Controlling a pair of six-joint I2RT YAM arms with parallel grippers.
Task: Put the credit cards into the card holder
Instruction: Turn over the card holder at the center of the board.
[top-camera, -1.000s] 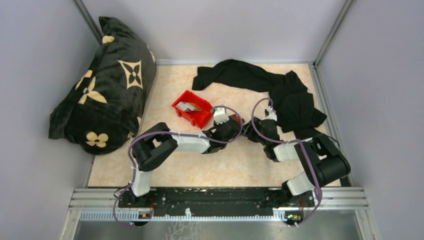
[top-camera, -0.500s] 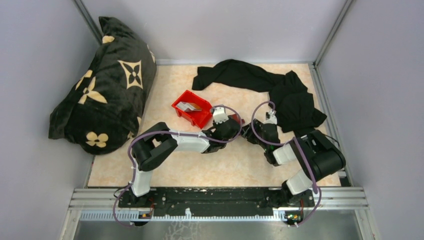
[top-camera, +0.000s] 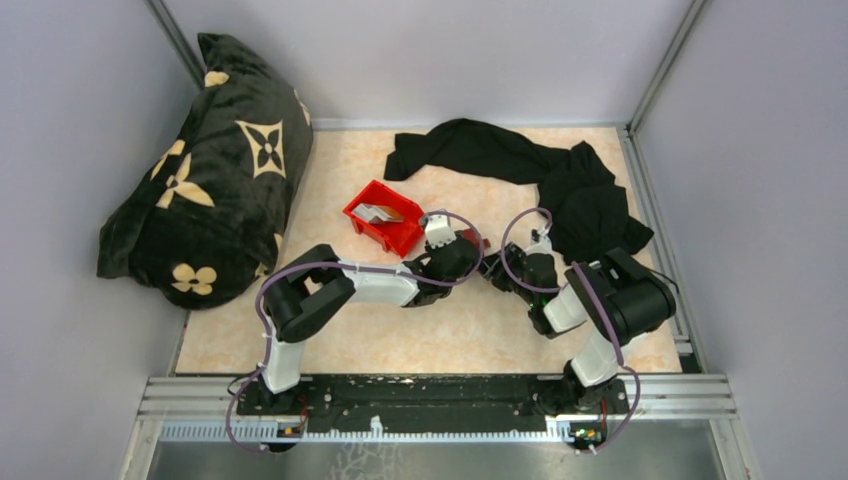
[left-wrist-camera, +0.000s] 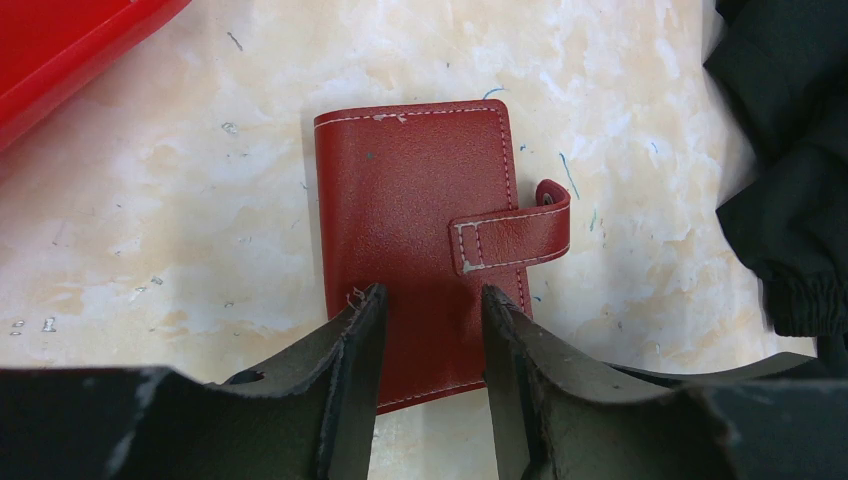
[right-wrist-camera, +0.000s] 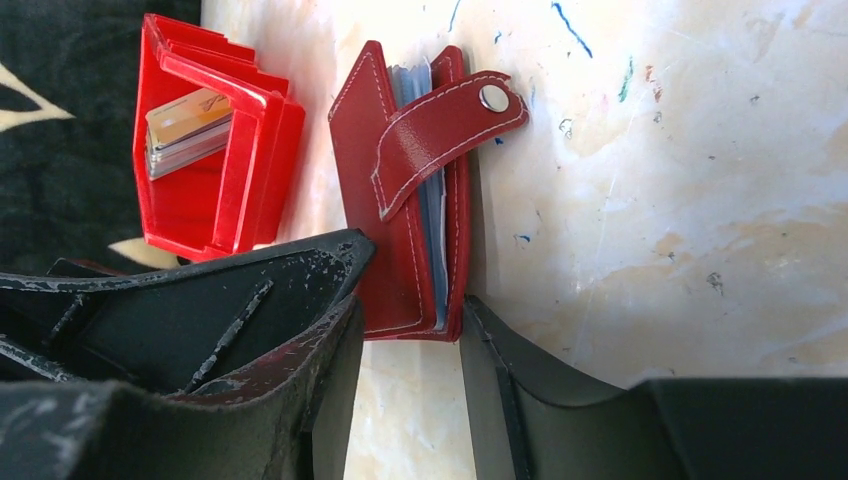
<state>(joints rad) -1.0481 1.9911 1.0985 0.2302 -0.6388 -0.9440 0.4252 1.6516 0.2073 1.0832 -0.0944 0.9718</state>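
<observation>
Left of the table's (left-wrist-camera: 180, 230) middle stands a red bin (right-wrist-camera: 255, 160), and the credit cards (right-wrist-camera: 185, 130) lie stacked inside it; none is in either gripper. Just to the right of the bin, the left gripper (left-wrist-camera: 428, 300) hangs over the card holder (left-wrist-camera: 410, 200) with its jaws partly apart. Both tips sit above the near half of the closed cover and nothing is between them. Whether they press on the leather cannot be told.

The card holder lies flat near the middle of the table, just right of the bin, with its long side running straight ahead of the left fingers. Its strap (left-wrist-camera: 510, 235) is unsnapped and sticks out past the right edge.

The right gripper (right-wrist-camera: 414, 275) comes in low from the other side. One jaw is against the top cover and one is down by the table, at the end where the pale inner pockets show. Whether they pinch it yet cannot be told.

Both arms are at the holder, so opening it looks like the step in hand. The cards lie nearer the left arm.
</observation>
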